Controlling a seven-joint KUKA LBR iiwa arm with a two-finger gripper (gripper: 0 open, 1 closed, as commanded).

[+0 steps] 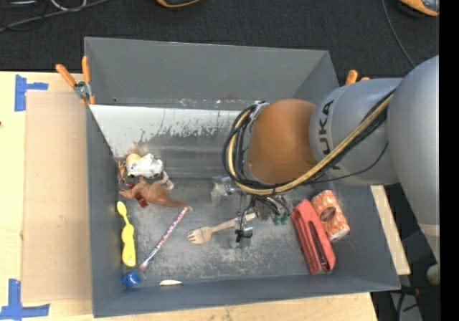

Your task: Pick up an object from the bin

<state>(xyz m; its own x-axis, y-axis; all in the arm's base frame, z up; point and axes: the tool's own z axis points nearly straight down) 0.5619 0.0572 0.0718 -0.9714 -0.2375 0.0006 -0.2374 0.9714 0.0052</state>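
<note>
Gripper (pixel 242 235) noted low in the bin (pixel 208 90), near the middle of the floor, set over the handle end of a small tan fork (pixel 208 233). Whether it stands open or closed cannot be told, as the spot is crowded by wrist and cables. Contact with the fork cannot be confirmed either.

Fork is laid flat on the bin floor, tines pointed left, handle run right under the gripper. It is judged light, stiff and thin, probably wood or plastic. Little height is offered above the metal, so it may be pushed along rather than lifted. The handle is judged the best place to be gripped, across its narrow width.

Other contents of the bin:
- a red flat tool (pixel 313 237) right of the gripper, with an orange crumpled packet (pixel 332 213) against its far right side
- a striped stick (pixel 168 230) with a blue ball end, left of the fork
- a yellow brush-like piece (pixel 127 235) by the left wall
- a brown toy animal (pixel 154 195) and a white toy (pixel 143 165) at the far left, seemingly touching

The fork is kept apart from all of these, so a clear approach is judged possible
</note>
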